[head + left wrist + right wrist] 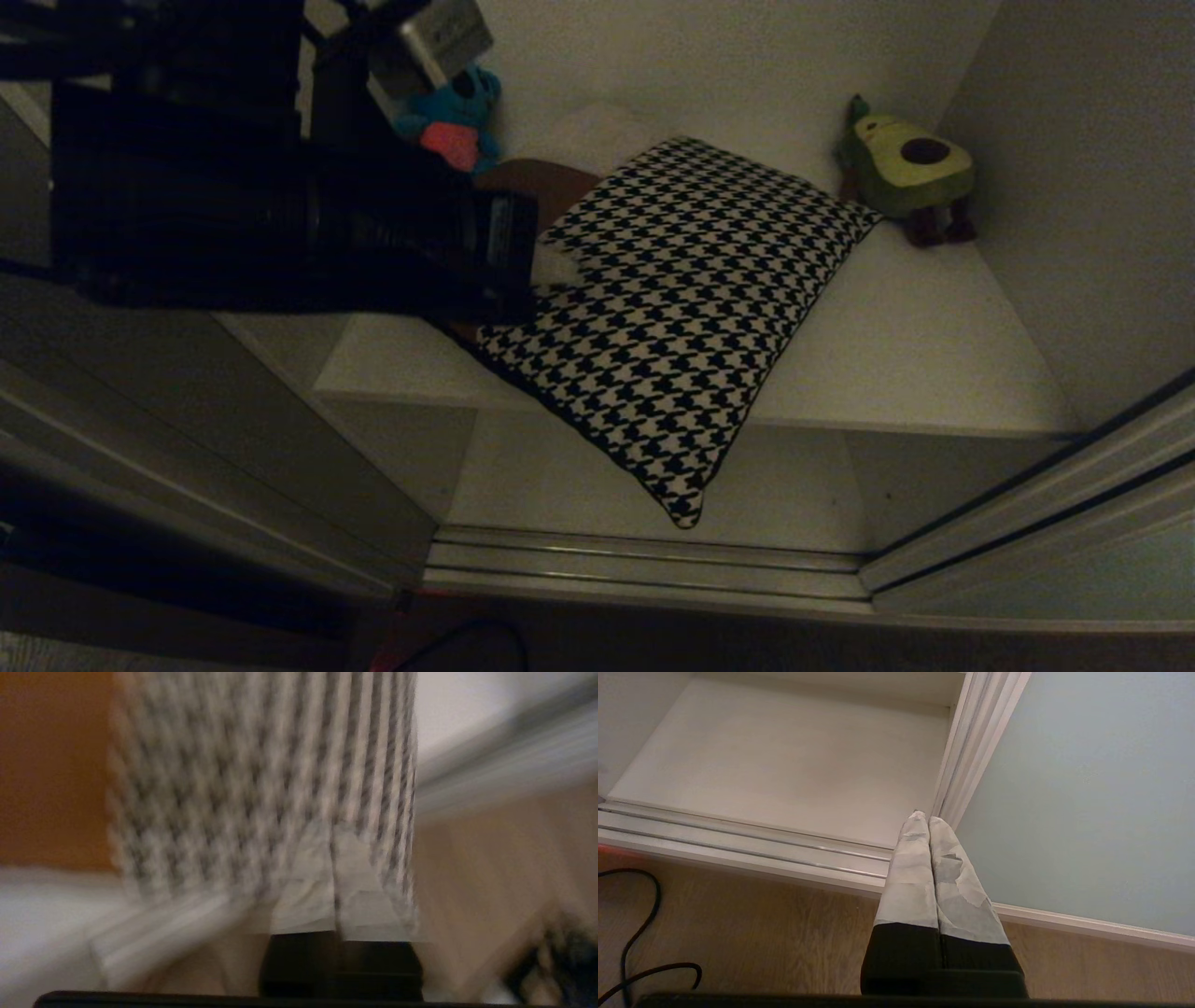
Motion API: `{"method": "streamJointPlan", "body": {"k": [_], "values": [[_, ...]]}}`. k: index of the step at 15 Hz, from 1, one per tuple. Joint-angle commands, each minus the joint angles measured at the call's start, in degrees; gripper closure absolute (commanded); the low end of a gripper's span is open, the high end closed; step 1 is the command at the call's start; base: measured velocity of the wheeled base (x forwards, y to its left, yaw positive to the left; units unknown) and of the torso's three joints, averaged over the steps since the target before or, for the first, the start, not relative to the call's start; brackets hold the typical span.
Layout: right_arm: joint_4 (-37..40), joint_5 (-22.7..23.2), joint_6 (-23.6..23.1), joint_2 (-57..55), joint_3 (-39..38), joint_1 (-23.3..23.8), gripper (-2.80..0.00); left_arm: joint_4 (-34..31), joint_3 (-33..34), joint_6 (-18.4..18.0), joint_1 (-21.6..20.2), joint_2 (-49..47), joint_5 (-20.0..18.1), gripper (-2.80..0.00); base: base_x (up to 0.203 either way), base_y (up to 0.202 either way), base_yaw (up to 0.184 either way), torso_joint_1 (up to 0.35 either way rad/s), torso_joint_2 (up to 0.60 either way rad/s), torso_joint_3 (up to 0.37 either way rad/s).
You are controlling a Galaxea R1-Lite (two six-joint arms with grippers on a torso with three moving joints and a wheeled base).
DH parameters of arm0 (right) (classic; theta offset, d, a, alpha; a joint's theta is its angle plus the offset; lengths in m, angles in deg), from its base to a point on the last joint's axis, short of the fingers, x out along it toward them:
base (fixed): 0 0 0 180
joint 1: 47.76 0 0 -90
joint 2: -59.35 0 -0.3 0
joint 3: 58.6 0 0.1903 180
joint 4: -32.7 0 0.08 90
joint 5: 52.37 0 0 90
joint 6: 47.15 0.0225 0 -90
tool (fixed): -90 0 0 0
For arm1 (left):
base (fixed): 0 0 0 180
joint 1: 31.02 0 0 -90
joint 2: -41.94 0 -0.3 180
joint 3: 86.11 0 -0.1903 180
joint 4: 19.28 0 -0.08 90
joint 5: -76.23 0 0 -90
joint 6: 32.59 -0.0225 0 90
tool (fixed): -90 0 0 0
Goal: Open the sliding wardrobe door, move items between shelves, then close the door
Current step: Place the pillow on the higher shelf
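Left: my left gripper [553, 266] at cushion's left edge, fingers pressed together, seemingly pinching fabric; wrist view blurred, so hold unconfirmed.

Centre: cushion [686, 308], houndstooth face up, lying slantwise on upper shelf [896, 355], near corner overhanging front edge above lower shelf [560, 476]. Judged soft, light, floppy; will sag from single pinch. Fabric not slippery, not fragile. Best hold: edge seam or corner, deep bite.

Right: sliding wardrobe door [1087, 798] pushed aside, opening clear. My right gripper [923, 819] parked low by floor track, fingers together, empty.

Dim light; wood-grain floor [738, 933], black cable [630, 952] looped on it, ribbed metal floor track [644, 565].
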Motion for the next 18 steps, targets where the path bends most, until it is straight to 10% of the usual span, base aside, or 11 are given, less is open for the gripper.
{"method": "streamJointPlan", "body": {"k": [1,8,12,18], "values": [[0.02,0.03,-0.03,-0.06,-0.18,0.00,0.00,-9.73,5.24,0.13,0.21,3.65,-2.47,0.00,0.000,0.000,0.000,0.000,0.00,0.000],[0.02,0.03,-0.03,0.00,-0.18,0.00,0.00,-17.60,10.58,-7.12,0.25,-0.80,-12.14,0.00,0.000,0.000,0.000,0.000,0.00,0.000],[0.02,0.03,-0.03,-0.07,-0.18,0.00,0.00,-0.29,10.24,-4.31,0.32,-9.65,-12.17,0.00,0.000,0.000,0.000,0.000,0.00,0.000],[0.02,0.03,-0.03,-0.07,-0.18,0.00,0.00,16.01,-2.80,6.74,5.29,-22.75,-0.17,0.00,0.000,0.000,0.000,0.000,0.00,0.000]]}}
